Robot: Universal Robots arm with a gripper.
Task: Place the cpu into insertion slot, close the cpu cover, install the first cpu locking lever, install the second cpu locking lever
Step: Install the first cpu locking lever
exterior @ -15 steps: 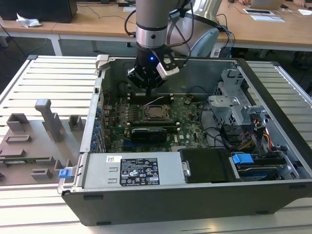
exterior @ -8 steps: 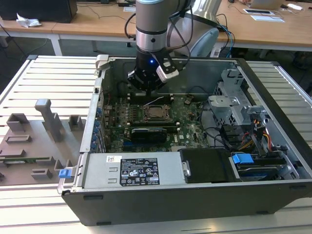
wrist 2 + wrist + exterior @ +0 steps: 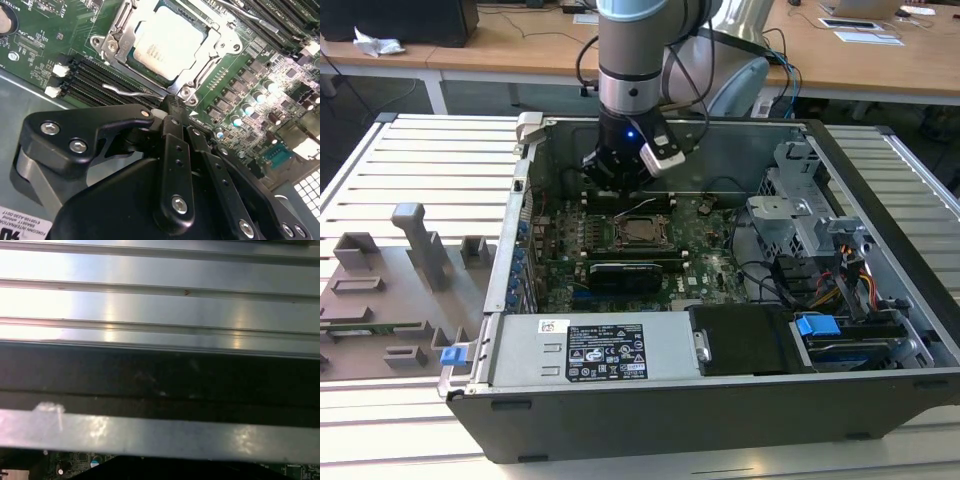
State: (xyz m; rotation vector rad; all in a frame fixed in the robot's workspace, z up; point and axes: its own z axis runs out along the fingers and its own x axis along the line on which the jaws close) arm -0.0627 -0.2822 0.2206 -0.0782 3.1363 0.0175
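Pressing at a locking lever [image 3: 131, 92] beside the cpu cover [image 3: 112, 42], the gripper [image 3: 172, 107] is looking closed and empty-handed; pushing steadily should be keeping the lever from slipping.

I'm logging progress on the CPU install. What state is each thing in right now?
cpu: seated in the insertion slot.
cpu cover: closed down around the chip.
locking lever: thin wire lever lying beside the socket, near the gripper tip.
gripper: shut, tip just beside the socket corner.
computer case: side open.

cpu [image 3: 170, 42] in insertion slot [image 3: 131, 62] | cpu cover [image 3: 212, 40] over it | claw [image 3: 172, 107] beside
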